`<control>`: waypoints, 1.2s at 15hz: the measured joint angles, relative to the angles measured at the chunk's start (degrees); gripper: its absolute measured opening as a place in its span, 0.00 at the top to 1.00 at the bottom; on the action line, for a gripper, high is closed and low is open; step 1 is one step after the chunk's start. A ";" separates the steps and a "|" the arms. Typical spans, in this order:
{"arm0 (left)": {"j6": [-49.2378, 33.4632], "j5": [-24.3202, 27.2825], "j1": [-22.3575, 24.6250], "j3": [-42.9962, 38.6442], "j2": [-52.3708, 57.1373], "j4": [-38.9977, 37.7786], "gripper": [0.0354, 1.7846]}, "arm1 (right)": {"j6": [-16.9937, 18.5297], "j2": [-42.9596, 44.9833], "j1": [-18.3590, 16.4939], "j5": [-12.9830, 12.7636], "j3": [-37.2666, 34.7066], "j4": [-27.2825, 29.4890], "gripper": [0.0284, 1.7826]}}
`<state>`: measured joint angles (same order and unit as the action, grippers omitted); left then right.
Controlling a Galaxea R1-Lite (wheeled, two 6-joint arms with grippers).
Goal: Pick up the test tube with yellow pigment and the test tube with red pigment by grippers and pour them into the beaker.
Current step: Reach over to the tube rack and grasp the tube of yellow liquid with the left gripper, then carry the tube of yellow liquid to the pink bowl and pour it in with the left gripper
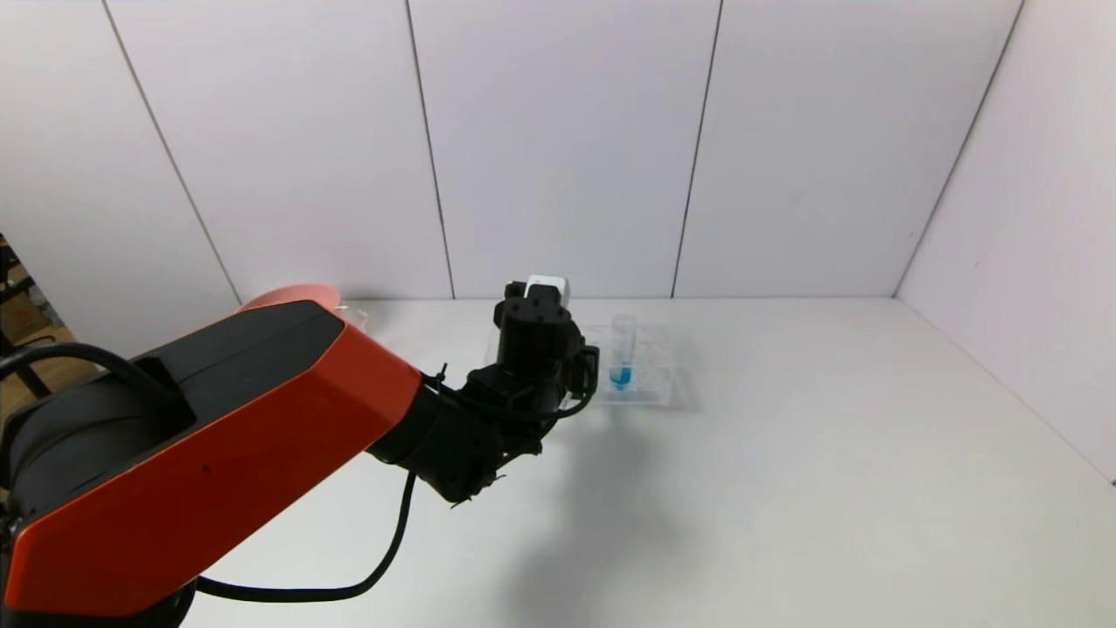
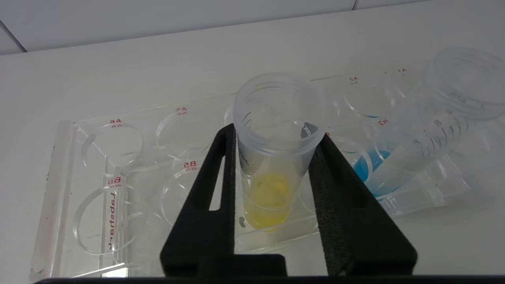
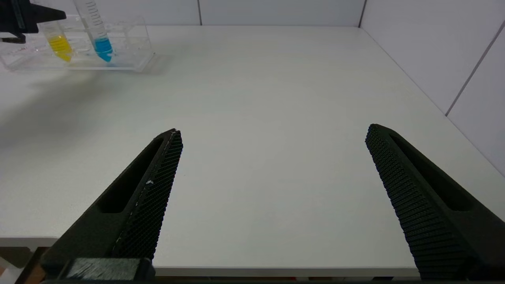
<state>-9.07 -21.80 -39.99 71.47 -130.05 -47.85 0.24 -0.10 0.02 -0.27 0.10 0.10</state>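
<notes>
Your robot works at a plain white surface (image 1: 785,488) boxed in by pale panelled walls (image 1: 558,139) at the back and on the right side. A clear plastic rack (image 1: 649,384) stands toward the back of the surface, just in front of the rear wall, and a pink bowl (image 1: 292,295) peeks out behind the orange left arm (image 1: 218,453).

From the head view you see the left arm reaching over the rack, its body hiding the gripper's fingers and the yellow tube; only the blue tube (image 1: 622,353) stands clear beside it.

The left wrist view gives you what the head view cannot: the left gripper (image 2: 276,154) is closing around the yellow tube (image 2: 272,157), one finger on each side just under its rim, the tube still seated in its rack hole with yellow liquid in its tip. The blue tube leans in the rack just beside it.

The right wrist view shows you the right gripper (image 3: 274,169) hanging wide open and empty over the bare near edge of the surface, well apart from the rack, with the yellow and blue tubes visible far off. No red tube is visible to you in any view, and of the beaker only the clear rim peeks out beside the pink bowl.
</notes>
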 joint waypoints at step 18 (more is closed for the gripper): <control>1.55 -0.68 0.00 -0.96 0.41 -8.11 0.77 | 0.00 0.00 0.00 0.00 0.00 0.00 0.05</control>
<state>-7.52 -22.48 -39.99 70.51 -129.63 -55.95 0.24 -0.10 0.02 -0.27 0.10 0.10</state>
